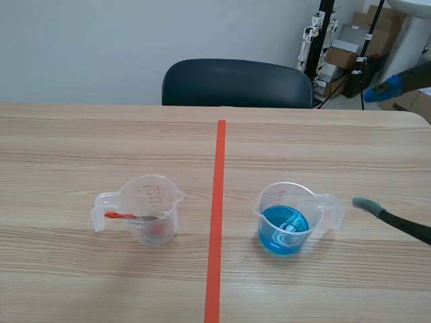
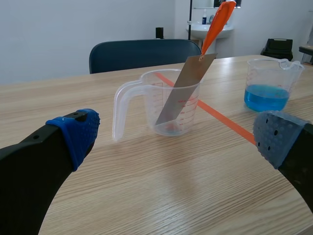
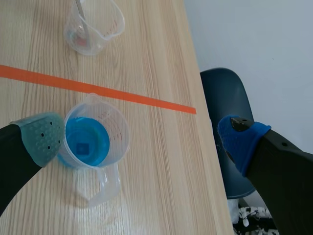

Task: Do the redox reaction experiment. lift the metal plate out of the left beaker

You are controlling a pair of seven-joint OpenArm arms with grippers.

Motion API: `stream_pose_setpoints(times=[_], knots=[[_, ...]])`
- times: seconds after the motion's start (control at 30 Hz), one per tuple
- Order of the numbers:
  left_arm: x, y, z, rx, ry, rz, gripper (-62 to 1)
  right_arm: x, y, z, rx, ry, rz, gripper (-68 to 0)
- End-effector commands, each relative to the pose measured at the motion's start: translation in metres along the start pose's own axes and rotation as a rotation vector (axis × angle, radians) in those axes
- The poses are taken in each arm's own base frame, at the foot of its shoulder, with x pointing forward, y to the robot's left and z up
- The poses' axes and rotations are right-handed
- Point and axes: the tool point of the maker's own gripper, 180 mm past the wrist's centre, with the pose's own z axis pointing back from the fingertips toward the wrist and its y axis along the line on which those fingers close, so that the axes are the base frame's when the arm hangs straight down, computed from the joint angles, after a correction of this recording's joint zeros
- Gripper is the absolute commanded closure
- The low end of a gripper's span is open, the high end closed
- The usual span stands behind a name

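The left beaker is clear plastic and stands left of the tape line. A grey metal plate leans inside it, with an orange-red handle sticking out over the rim. My left gripper is open, low over the table a short way before this beaker, and touches nothing. It is out of sight in the scene view. The right beaker holds blue liquid. My right gripper hangs open above and beside that blue beaker, holding nothing.
An orange-red tape line runs down the table's middle between the beakers. A dark chair stands behind the far edge. Boxes and stands are at the back right. The table edge runs well away from the blue beaker.
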Motion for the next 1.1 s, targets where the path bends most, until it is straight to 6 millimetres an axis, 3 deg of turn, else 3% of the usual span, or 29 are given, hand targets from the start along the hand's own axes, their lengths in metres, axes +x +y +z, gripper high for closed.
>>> stream_pose_setpoints(times=[0.0,0.3,0.5,0.7,0.77,0.9,1.07], knots=[[0.01,0.002,0.0,-0.001,-0.048,-0.002,-62.3,0.006,-0.008,0.0,-0.035,-0.025,0.002,-67.9],[0.01,0.003,-0.002,-0.014,-0.049,-0.005,-62.3,0.001,-0.015,0.007,-0.143,-0.006,-0.008,-67.9],[0.01,0.003,-0.001,-0.014,-0.049,-0.003,-62.3,-0.001,-0.03,0.021,-0.358,0.001,0.001,-67.9],[0.01,0.002,-0.001,-0.017,-0.048,-0.003,-62.3,0.005,-0.034,0.019,-0.372,-0.017,-0.001,-67.9],[0.007,0.002,-0.002,-0.018,-0.033,-0.004,-62.3,-0.001,-0.035,0.018,-0.36,0.011,-0.034,-67.9],[-0.004,0.004,-0.006,-0.02,0.019,-0.011,-62.3,-0.009,-0.052,0.014,-0.34,0.048,-0.094,-67.9],[-0.003,0.005,-0.008,-0.02,0.014,-0.012,-62.3,-0.009,-0.069,0.012,-0.33,0.037,-0.116,-67.9]])
